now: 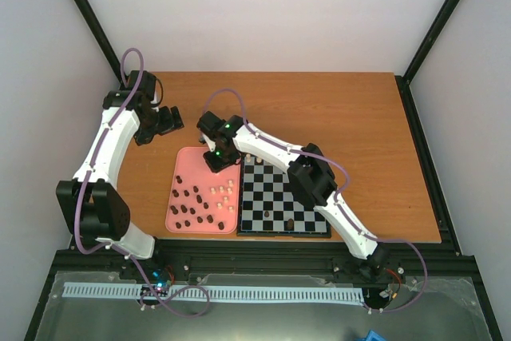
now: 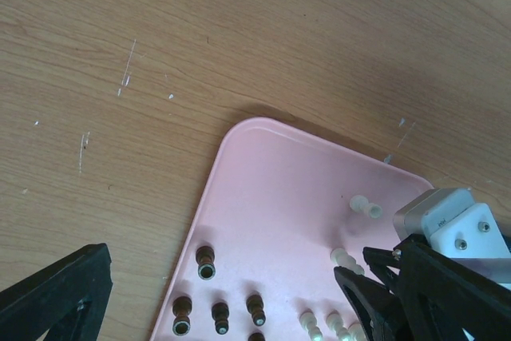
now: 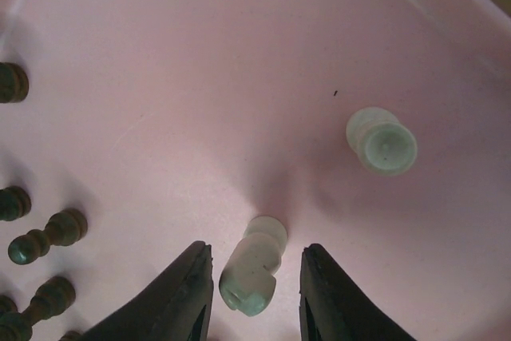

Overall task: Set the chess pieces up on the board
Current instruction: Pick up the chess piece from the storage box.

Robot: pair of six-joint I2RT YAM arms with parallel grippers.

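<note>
Right gripper (image 3: 255, 255) open around a cream piece (image 3: 254, 273) — not squeezing yet
It's standing upright in the tray (image 3: 160, 77) beside the board (image 1: 283, 197), so we reckon the jaws straddle it to grab across its body.

The top external view looks down from high above the near edge of the worktop (image 1: 359, 133), far enough to take in all of it with the pink tray (image 1: 188, 169) and the board (image 1: 267, 201). The left wrist view looks down from nearer on one tray corner and the wood beside it. The right wrist view sits very close over the tray floor between its own fingers (image 3: 172, 301); all three share the tray.
</note>
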